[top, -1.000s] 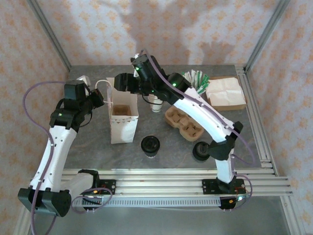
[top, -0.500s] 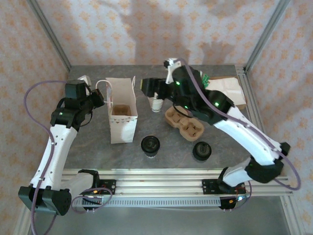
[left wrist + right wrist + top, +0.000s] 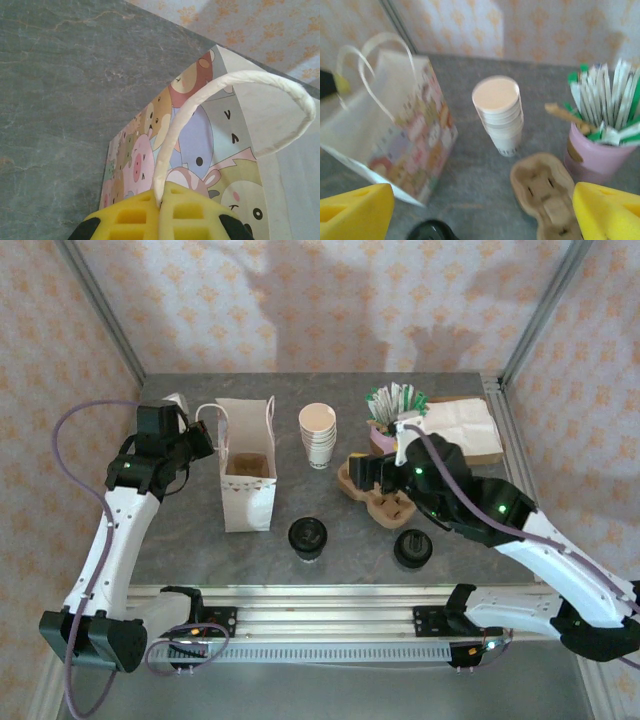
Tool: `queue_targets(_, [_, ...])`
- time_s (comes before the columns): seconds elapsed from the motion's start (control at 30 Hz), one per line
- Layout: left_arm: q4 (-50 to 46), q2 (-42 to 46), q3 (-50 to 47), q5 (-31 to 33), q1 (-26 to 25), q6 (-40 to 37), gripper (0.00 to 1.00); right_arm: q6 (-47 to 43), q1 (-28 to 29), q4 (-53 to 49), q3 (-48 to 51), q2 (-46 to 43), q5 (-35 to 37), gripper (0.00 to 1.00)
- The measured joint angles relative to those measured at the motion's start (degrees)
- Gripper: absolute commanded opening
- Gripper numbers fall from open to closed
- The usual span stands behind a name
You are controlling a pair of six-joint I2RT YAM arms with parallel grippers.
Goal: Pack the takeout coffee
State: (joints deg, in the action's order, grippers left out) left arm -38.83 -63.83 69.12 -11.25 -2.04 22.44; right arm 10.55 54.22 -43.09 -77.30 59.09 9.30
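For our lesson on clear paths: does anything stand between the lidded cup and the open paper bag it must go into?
Nothing visible does. The lidded cup stands on bare table just right of the paper bag, whose mouth is open; only the bag's own tall wall must be cleared.

Overhead rear view, two close wrist views — paper bag (image 3: 250, 508) in all.

Grey marbled table (image 3: 180, 530) under paper bag (image 3: 248, 490), cup stack (image 3: 318, 435), cardboard carrier (image 3: 545, 195), pink holder (image 3: 592, 160)
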Motion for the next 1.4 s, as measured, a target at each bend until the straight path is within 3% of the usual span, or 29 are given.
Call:
queue_targets(0.23, [-0.4,-0.2,0.5,0.0,2.1,0.0,0.0,1.7,0.0,-6.2,6.1,3.1,-7.3,0.87])
queue_targets(0.57, [-0.6,-0.2,0.5,-0.3,3.0,0.0,0.03,-1.3,0.8,-5.0,12.0,9.1,-16.7,0.86])
queue_targets(0.83, [-0.9,-0.2,0.5,-0.3,4.0,0.0,0.04,-3.7,7.8,-3.1,9.5,19.3,-20.9,0.84])
queue_targets(1.4, [-1.3,1.0,0.5,-0.5,4.0,0.0,0.05,11.4,11.4,-8.0,-4.2,31.2,-14.9,0.86])
